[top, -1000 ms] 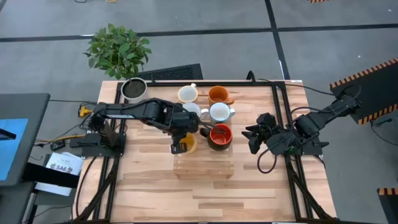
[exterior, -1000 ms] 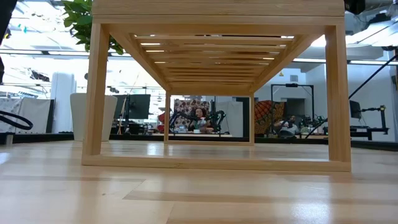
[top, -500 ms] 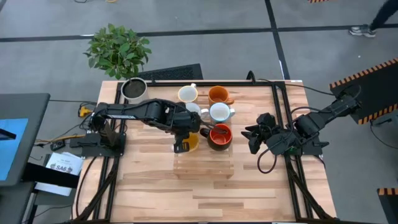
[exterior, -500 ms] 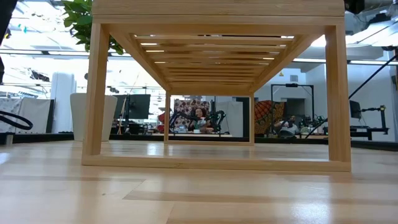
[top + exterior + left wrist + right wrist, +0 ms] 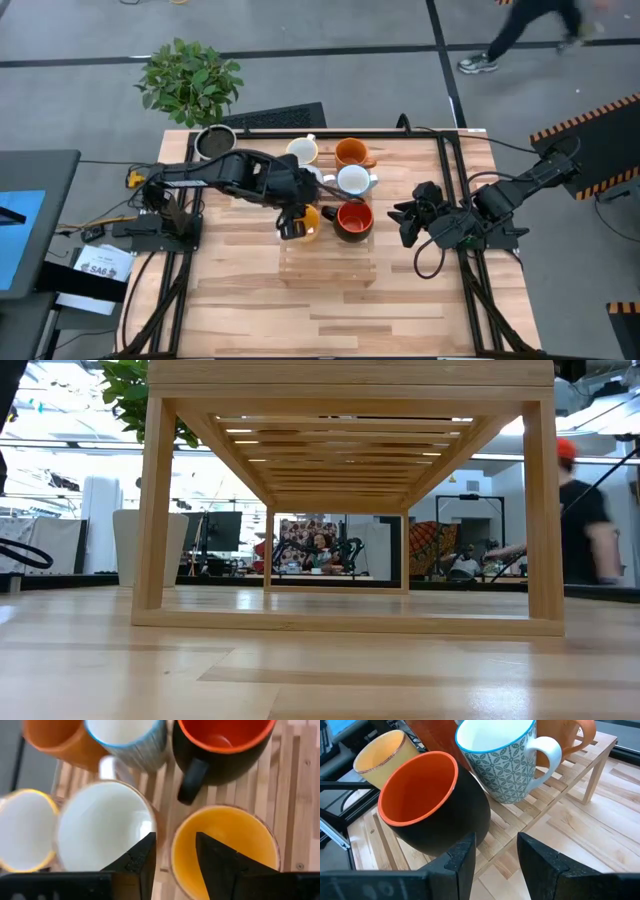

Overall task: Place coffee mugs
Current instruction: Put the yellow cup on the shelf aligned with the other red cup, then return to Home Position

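Several mugs stand on a slatted wooden rack (image 5: 330, 262) at mid-table. My left gripper (image 5: 291, 226) (image 5: 175, 847) is open above the yellow mug (image 5: 310, 217) (image 5: 235, 850), one finger over its inside and one outside its rim, with a gap on both sides. Beside the yellow mug stand the black mug with a red inside (image 5: 352, 218) (image 5: 435, 805), a white mug (image 5: 100, 835), the blue-patterned mug (image 5: 353, 181) (image 5: 500, 760), an orange mug (image 5: 350, 152) and a pale mug (image 5: 302, 150). My right gripper (image 5: 408, 222) (image 5: 495, 852) waits open to the right of the rack.
A grey-white pot with a dark inside (image 5: 214, 143) stands at the far left corner, with a plant (image 5: 190, 80) growing out of it. The near half of the table (image 5: 330, 320) is bare wood. A person (image 5: 520, 30) (image 5: 585, 520) walks past beyond the far edge.
My left gripper has moved a little toward the table's far edge, and the yellow mug has gone with it. The mug now stands right beside the black mug and shows more fully from above. A person has come into view beyond the table.
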